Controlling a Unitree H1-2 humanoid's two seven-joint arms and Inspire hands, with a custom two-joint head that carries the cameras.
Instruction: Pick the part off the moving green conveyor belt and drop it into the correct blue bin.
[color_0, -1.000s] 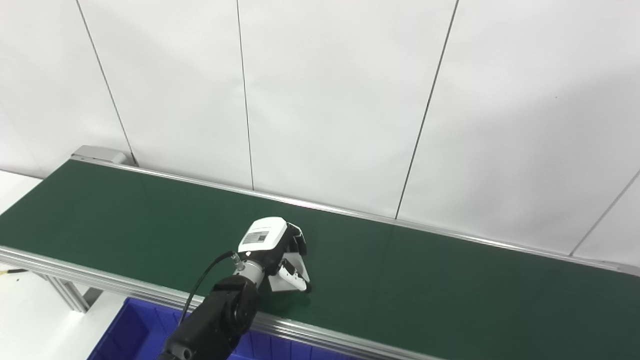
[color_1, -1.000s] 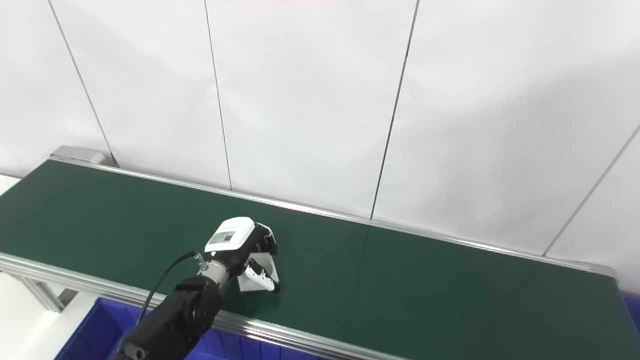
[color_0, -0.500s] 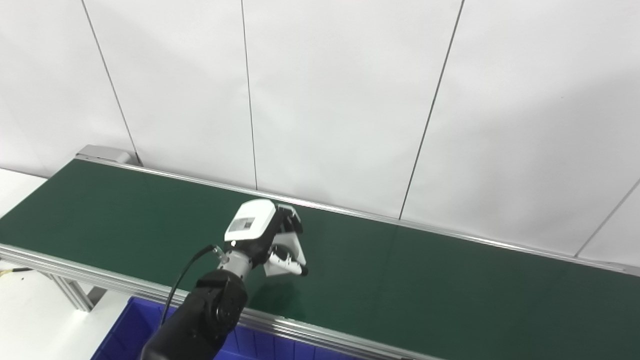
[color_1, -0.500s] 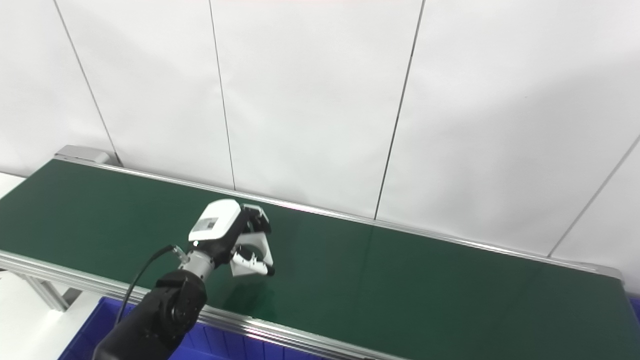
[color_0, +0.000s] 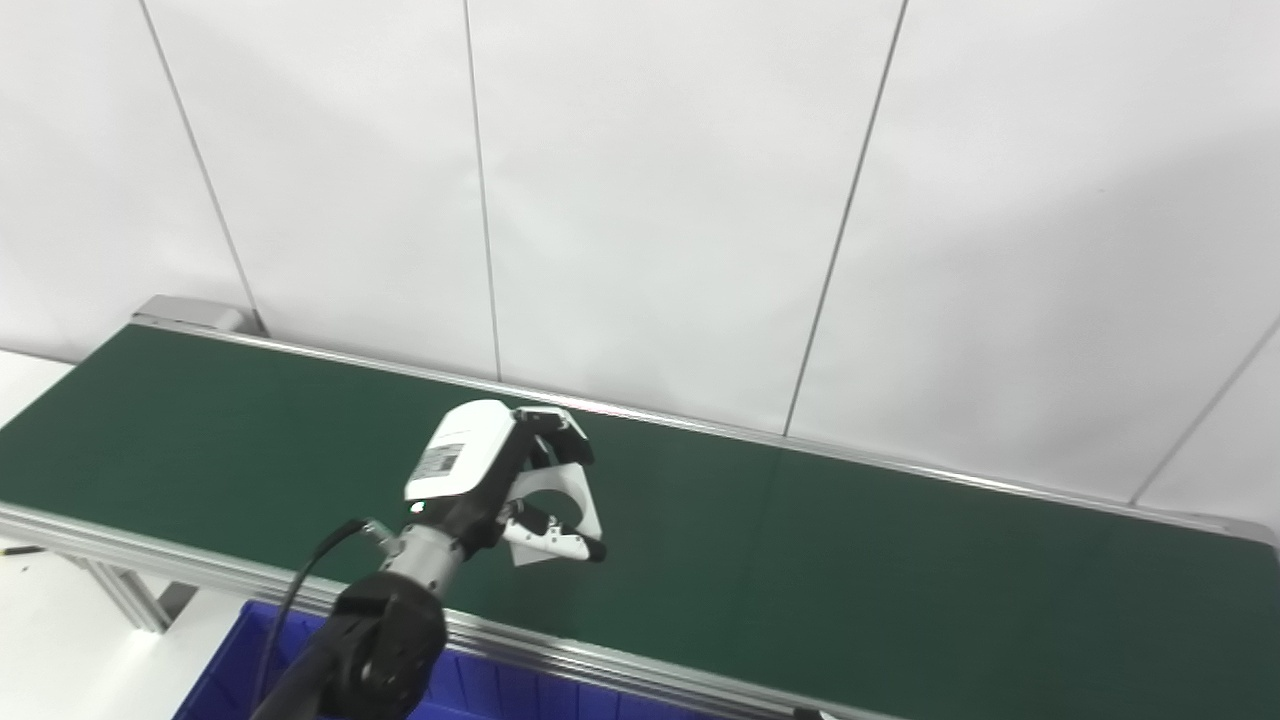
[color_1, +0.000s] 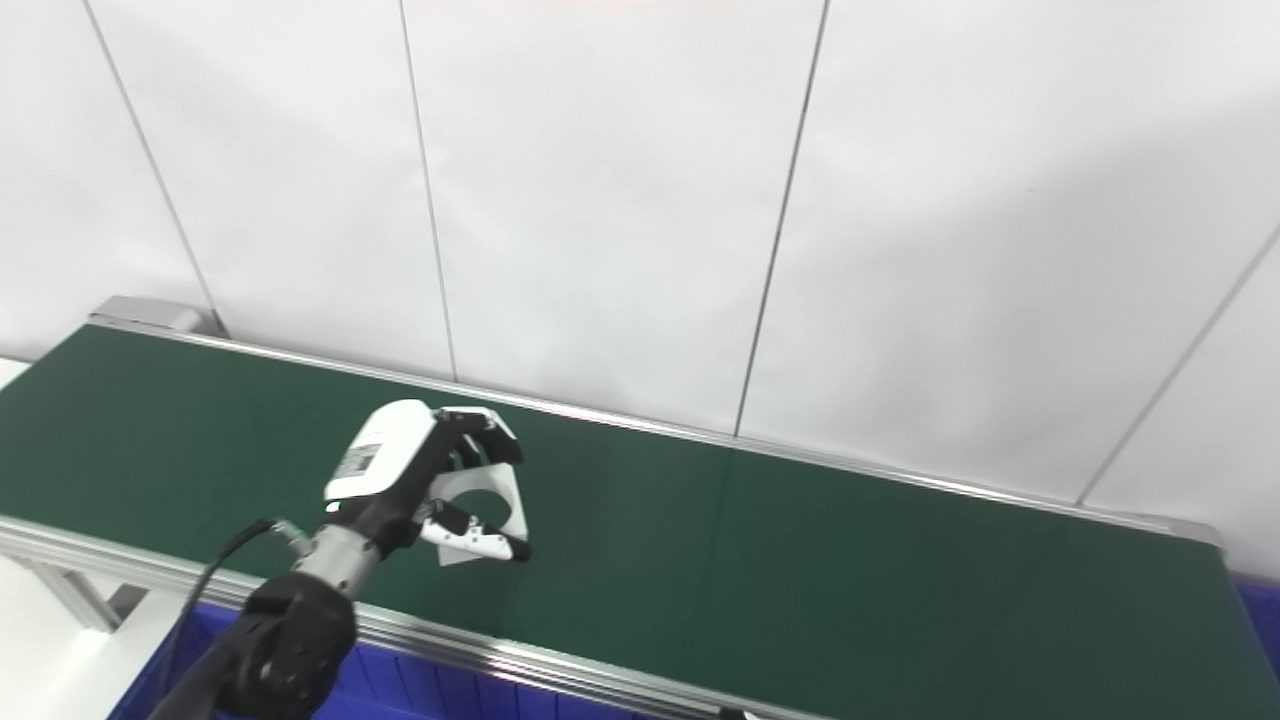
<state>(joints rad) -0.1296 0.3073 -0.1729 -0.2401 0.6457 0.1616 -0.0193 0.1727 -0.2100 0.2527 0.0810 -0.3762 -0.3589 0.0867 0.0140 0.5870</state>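
Note:
My left hand (color_0: 500, 480) hangs above the green conveyor belt (color_0: 850, 560), near its front edge. It is shut on a flat white part (color_0: 565, 505) with a round cut-out; fingers curl over the part's top and the thumb (color_0: 550, 535) presses across its front. The hand and part also show in the right eye view (color_1: 430, 480), with the part (color_1: 490, 500) lifted off the belt. A blue bin (color_0: 230, 670) lies below the belt's front rail, under my forearm. Just a fingertip of my right hand is in view, at the bottom edge.
The belt's silver front rail (color_0: 620, 665) runs between the belt and the blue bin. A white panelled wall (color_0: 650, 200) stands right behind the belt. A white table surface (color_0: 60, 650) shows at the lower left.
My left hand has risen off the belt with the white part in it and shifted a little left. The camera view has also shifted slightly.

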